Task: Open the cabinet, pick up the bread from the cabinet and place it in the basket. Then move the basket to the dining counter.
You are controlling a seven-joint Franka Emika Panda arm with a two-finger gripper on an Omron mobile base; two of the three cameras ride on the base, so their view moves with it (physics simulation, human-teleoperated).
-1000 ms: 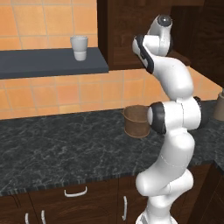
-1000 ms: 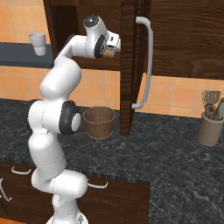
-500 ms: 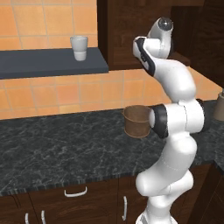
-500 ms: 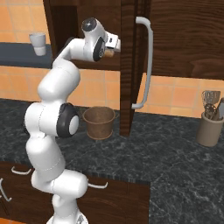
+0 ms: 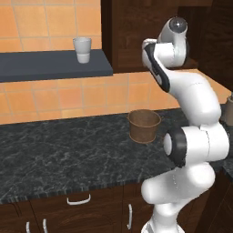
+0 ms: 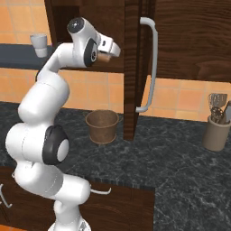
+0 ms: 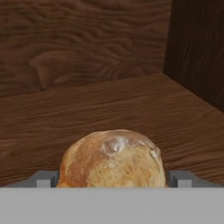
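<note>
Bread (image 7: 113,158) between spread jaws

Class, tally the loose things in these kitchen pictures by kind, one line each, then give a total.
Baskets: 1, the basket
Breads: 1, the bread
Cups: 1, white cup
Utensil holders: 1, utensil holder
Total: 4
</note>
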